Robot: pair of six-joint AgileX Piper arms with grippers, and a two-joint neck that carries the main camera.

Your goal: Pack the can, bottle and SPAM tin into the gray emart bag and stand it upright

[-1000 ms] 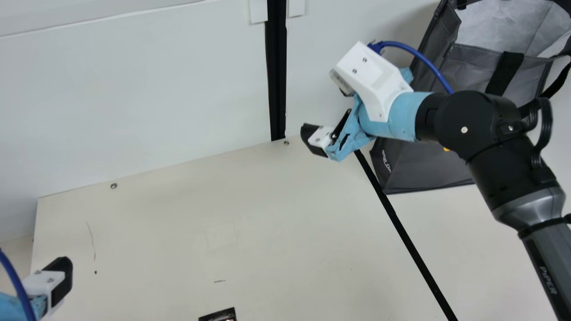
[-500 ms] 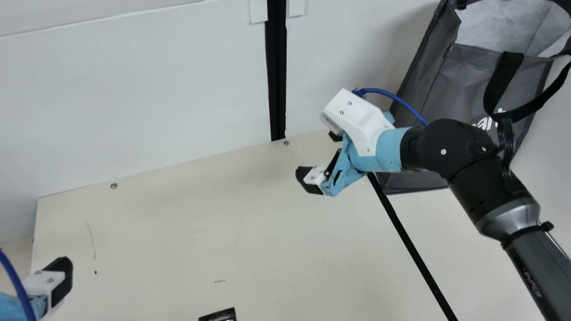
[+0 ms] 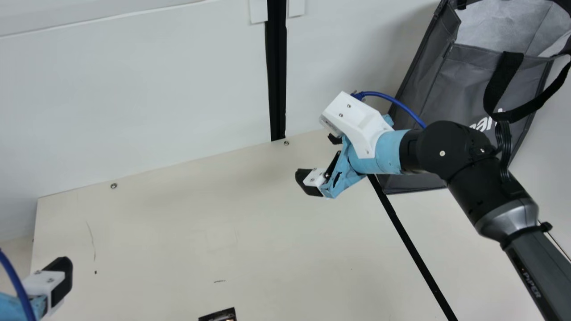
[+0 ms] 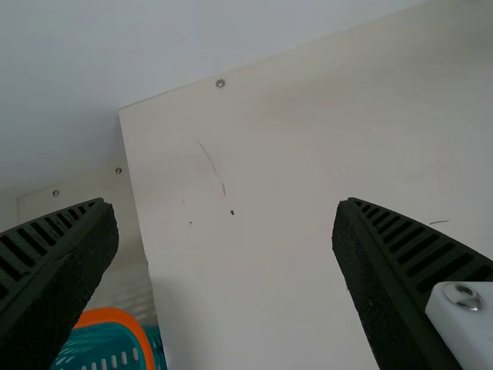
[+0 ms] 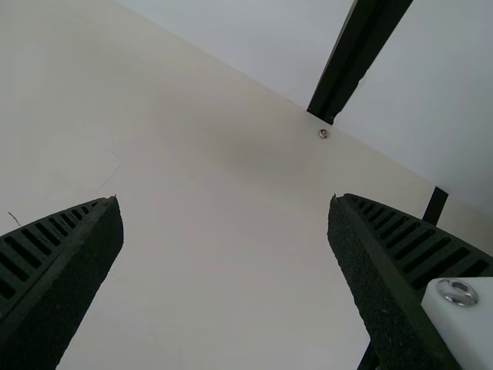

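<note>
gray emart bag [image 3: 468, 84], upright, long axis vertical, mouth up

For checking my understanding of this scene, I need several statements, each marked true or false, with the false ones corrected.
1. The gray fabric bag is open at its top. True.
2. The black ribbed right gripper is shut. False: it is open, with nothing held.
3. A teal plastic basket with an orange rim is seen in the left wrist view. True.
4. The black ribbed left gripper holds a bottle. False: it is open and holds nothing.
</note>
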